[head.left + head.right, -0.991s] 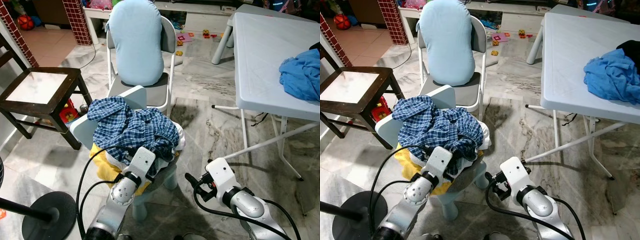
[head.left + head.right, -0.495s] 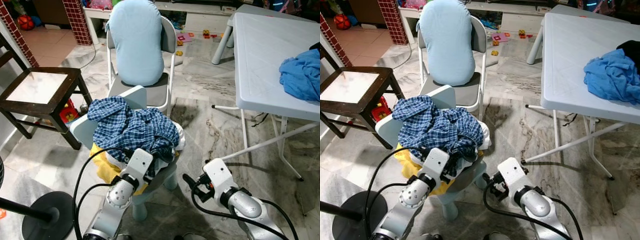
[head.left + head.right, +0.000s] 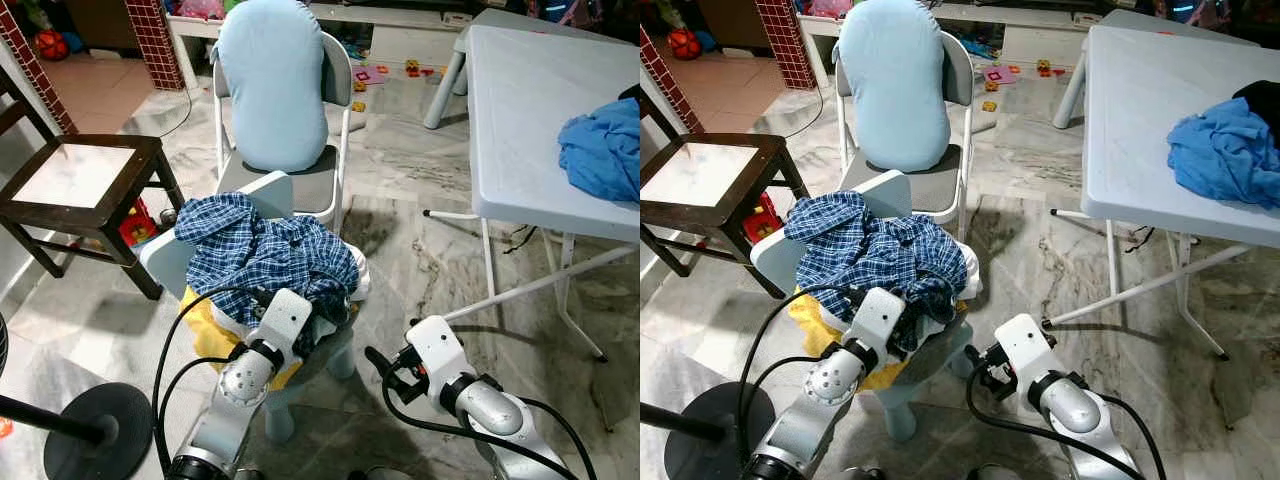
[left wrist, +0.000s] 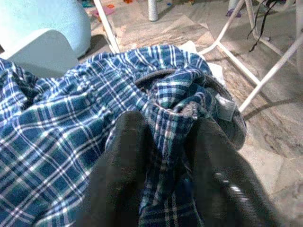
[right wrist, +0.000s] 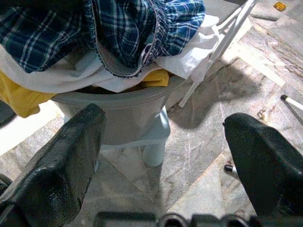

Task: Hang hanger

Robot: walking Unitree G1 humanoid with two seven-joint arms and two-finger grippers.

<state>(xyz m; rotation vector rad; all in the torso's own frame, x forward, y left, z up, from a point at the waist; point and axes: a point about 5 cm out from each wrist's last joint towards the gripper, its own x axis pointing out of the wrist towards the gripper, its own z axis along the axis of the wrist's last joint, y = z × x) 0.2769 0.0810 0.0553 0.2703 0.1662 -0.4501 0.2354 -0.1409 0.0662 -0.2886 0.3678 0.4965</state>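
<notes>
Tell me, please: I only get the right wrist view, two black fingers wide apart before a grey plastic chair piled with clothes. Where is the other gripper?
Observer: The left gripper is pressed into the blue-and-white checked shirt on top of that pile.
Operator: Any clothes elsewhere?
Observer: A crumpled blue cloth lies on the white folding table, to the robot's right.

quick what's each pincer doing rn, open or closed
Left pincer: closed on a fold of the blue plaid cotton shirt heaped on the small pale plastic chair.
Right pincer: open, holding nothing, low beside that chair.
</notes>
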